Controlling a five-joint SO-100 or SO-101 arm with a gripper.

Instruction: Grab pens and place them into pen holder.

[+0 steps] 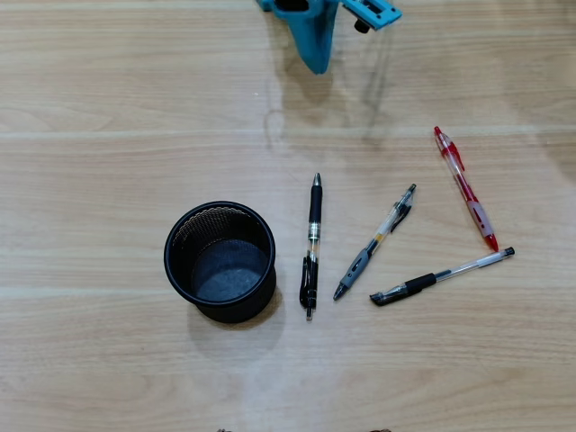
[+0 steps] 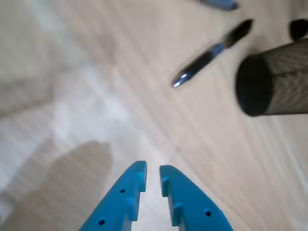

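In the overhead view the black mesh pen holder (image 1: 220, 261) stands upright with nothing inside. To its right lie a black pen (image 1: 311, 245), two clear pens with dark sleeves (image 1: 373, 243) (image 1: 441, 276), and a red pen (image 1: 465, 187). My blue gripper (image 1: 316, 65) hangs at the top edge, well apart from all of them. In the wrist view the gripper (image 2: 153, 168) shows only a narrow slit between its fingers and holds nothing. The pen holder (image 2: 284, 82) is at the right and the black pen (image 2: 211, 53) is blurred beside it.
Everything rests on a pale wooden table (image 1: 108, 180). The arm's shadow falls on the wood just below the gripper. A blurred pen end (image 2: 219, 4) and a dark blob (image 2: 299, 29) sit at the top of the wrist view.
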